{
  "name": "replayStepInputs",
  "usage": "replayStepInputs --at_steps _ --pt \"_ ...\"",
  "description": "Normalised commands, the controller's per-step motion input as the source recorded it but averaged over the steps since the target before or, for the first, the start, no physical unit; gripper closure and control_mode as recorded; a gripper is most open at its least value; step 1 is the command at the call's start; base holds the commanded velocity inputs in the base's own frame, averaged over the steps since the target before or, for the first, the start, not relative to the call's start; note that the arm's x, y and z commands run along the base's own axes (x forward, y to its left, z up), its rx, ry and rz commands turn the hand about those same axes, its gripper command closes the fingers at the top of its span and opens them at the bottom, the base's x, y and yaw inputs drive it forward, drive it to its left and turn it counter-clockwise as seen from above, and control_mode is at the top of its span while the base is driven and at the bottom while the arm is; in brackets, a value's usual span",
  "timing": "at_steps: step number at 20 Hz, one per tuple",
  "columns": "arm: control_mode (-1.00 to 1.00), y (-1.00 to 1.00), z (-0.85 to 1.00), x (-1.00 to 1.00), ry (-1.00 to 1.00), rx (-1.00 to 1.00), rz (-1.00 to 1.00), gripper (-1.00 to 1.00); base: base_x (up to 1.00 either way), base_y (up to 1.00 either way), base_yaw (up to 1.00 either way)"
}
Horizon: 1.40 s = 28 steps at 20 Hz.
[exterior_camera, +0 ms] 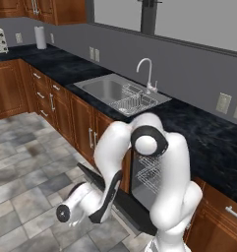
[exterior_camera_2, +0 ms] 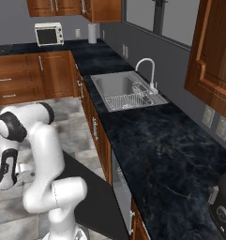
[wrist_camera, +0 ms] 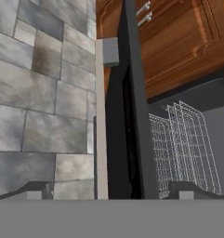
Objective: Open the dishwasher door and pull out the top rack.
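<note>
fingers spread wide, the two dark tips low at either side of the hand view, nothing between the pads. gripper sits just off the free edge of the dishwasher door, the silver bar handle running between the tips but not touched.

door is only partly open, sloping up and out, hinged at the foot of the opening under the counter; in the left base view the dark slab juts out over the floor tiles.

top rack sits inside the cavity, behind the door, thin wire grid, not drawn out as far as i can judge.

handling, my read: rack is light and stiff in bulk but single wires thin and slick, apt to slip or bend. best to hook the front rail at mid-width so it slides straight on its runners and does not skew. door is heavy enough to stay down once lowered.

hard to make out: the rack's front rail and its runners; the cavity is mostly blocked by the arm.
</note>
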Motion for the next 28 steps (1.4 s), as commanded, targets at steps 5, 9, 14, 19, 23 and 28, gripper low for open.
replayStepInputs --at_steps 5,9,14,19,23,28 --pt "-1.0 -0.52 0.67 0.01 0.09 -0.01 -0.1 -1.0 0.0 0.0 0.0" --pt "-1.0 -0.58 0.53 0.06 0.12 -0.01 -0.13 -1.0 0.0 0.0 0.0" --pt "-1.0 -0.49 0.39 0.2 0.02 -0.1 -0.16 -1.0 0.0 0.0 0.0" --pt "-1.0 -0.47 0.27 0.23 0.03 -0.07 -0.15 -1.0 0.0 0.0 0.0" --pt "-1.0 -0.42 0.03 0.28 0.03 -0.01 -0.08 -1.0 0.0 0.0 0.0" --pt "-1.0 -0.3 0.0 0.34 0.04 -0.01 -0.03 -1.0 0.0 0.0 0.0"
